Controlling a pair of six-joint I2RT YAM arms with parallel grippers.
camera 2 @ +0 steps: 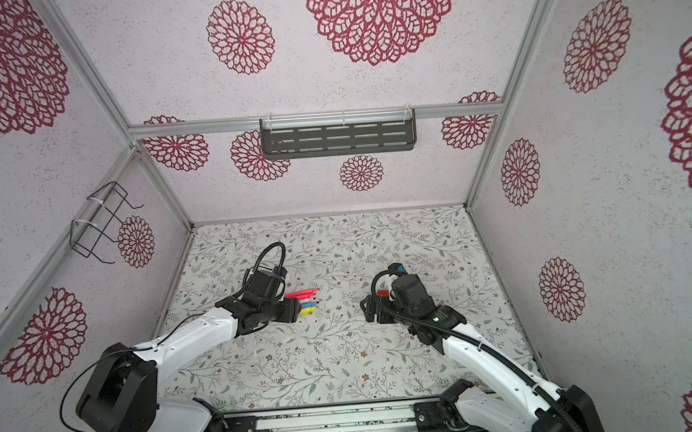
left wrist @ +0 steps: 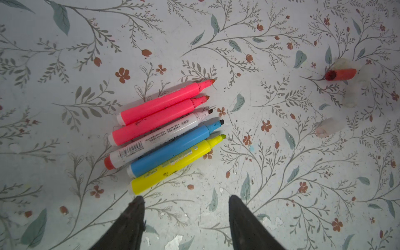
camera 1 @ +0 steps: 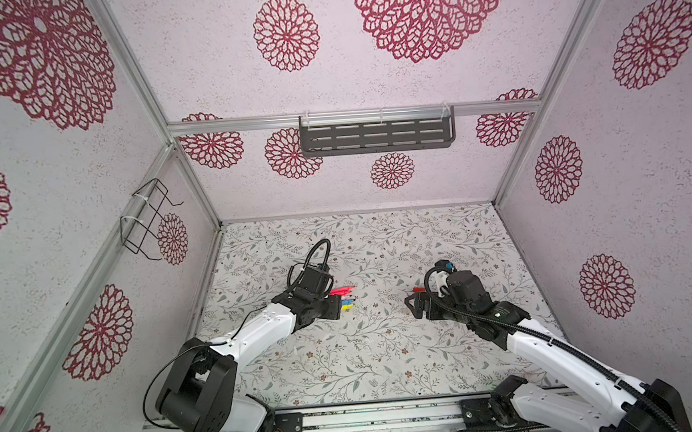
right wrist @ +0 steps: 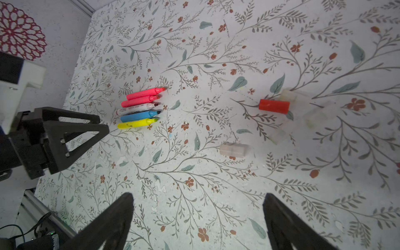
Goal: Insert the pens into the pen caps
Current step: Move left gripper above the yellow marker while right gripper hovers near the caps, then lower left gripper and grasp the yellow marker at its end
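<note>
Plastic looks light, slick: I'd pinch the slim yellow pen mid-barrel; left fingers, right fingers apart, empty.

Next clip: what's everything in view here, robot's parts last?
table: one, pale floral, enclosure floor.
pens: five, two pink, white, blue, yellow, uncapped, side by side left of centre.
red cap: one, red, lying right of the pens.
clear caps: about four, see-through, scattered around the red cap.
slotted shelf: one, dark grey, back wall.
wire rack: one, black, left wall.
left pincer: one, black, open, just short of the pens.
right pincer: one, black, open, near the caps.
</note>
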